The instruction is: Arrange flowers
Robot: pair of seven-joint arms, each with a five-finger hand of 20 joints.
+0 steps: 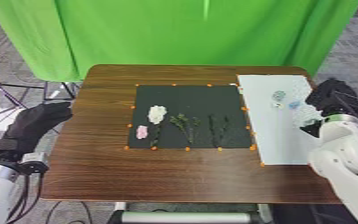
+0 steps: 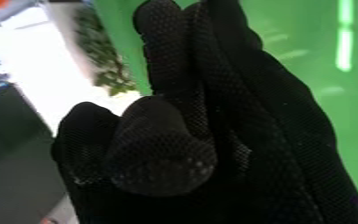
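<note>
On a brown wooden worktop (image 1: 158,172), a rectangular black mat (image 1: 184,95) holds a ruffled white flower (image 1: 157,114), a smaller pink flower (image 1: 142,132), leafy green sprigs (image 1: 183,123) and slender dark green stems (image 1: 218,131). They lie spread apart, probably so each can be lifted cleanly. Beside the mat, on the right, a long white sheet (image 1: 284,142) carries 1 small pale green bloom (image 1: 278,95) and 1 small blue bloom (image 1: 294,105), perhaps grouped as part of the arrangement.

The robot's right hand (image 1: 334,95), in a black fabric glove, is at the sheet's far right edge, its arm angled in from the lower right. A blurred strip of green leaves (image 2: 104,50) appears beside it in the wrist view; this hand is nearly closed, but whether it is gripping them, I cannot tell. The left hand (image 1: 40,120), gloved alike, is held off the worktop's left side, fingers loosely extended and empty, likely to keep clear.
</note>
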